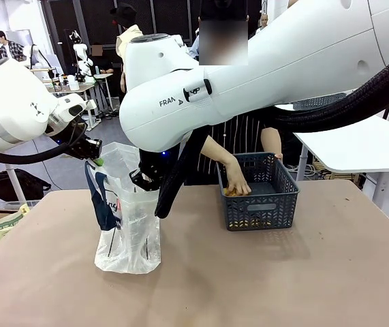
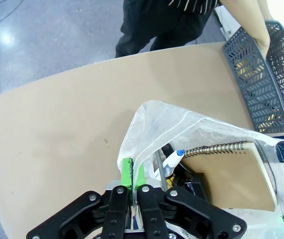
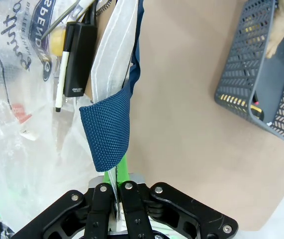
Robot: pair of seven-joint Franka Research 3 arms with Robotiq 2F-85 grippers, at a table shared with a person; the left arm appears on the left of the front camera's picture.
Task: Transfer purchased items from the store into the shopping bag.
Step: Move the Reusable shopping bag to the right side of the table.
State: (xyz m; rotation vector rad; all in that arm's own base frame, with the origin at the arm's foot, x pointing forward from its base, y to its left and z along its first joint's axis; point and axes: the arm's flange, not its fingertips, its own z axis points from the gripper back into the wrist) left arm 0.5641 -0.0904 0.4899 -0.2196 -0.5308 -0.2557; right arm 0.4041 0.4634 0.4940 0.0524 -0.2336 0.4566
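Note:
The shopping bag (image 1: 127,225) stands open on the table's left side. My left gripper (image 1: 95,159) is shut on its far-left rim, green pads pinching the plastic (image 2: 133,173). On the opposite rim, beside a navy handle (image 3: 107,129), my right gripper (image 3: 118,172) is shut too. Inside the bag lie a spiral notebook (image 2: 231,174), a dark slim item with a white pen (image 3: 76,55), something yellow (image 3: 57,42) and something red (image 3: 20,112). The store (image 1: 257,197) sits to the right. A person's hand (image 1: 237,182) reaches into it among yellowish goods.
The right arm's large white link (image 1: 262,75) crosses the upper front view and hides much of the person. The tan table (image 1: 283,279) has free room in front of the bag and basket. A white table (image 1: 364,146) stands at the far right.

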